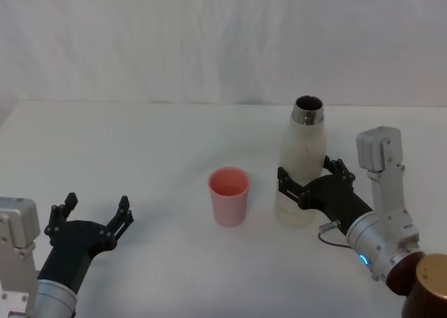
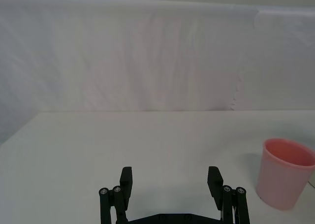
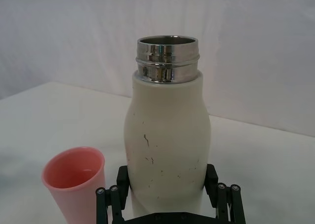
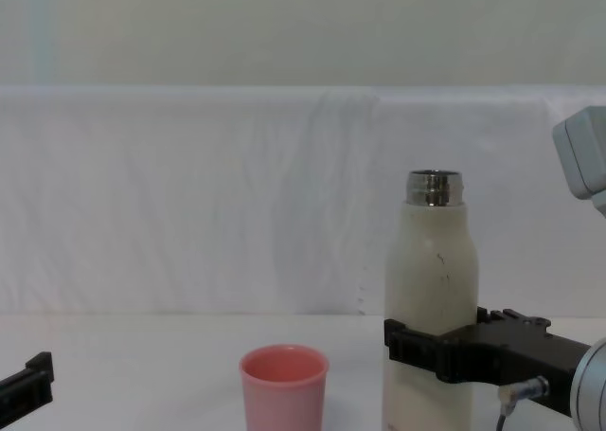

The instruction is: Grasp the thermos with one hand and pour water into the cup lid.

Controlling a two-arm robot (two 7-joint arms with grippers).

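The cream-white thermos (image 1: pixel 302 150) stands upright on the table with its steel neck uncapped. My right gripper (image 1: pixel 311 172) reaches in from the right at the bottle's lower half. Its black fingers (image 3: pixel 123 177) flank both sides of the thermos (image 3: pixel 167 130), spread about as wide as the body, so it is open. The pink cup lid (image 1: pixel 228 194) stands upright just left of the thermos, apart from it, and the cup lid (image 3: pixel 74 177) looks empty. My left gripper (image 1: pixel 98 203) rests open near the table's front left, holding nothing.
The white table (image 1: pixel 140 150) runs back to a white cloth backdrop (image 1: pixel 209 38). The brown rounded shape at the front right corner is part of my right arm.
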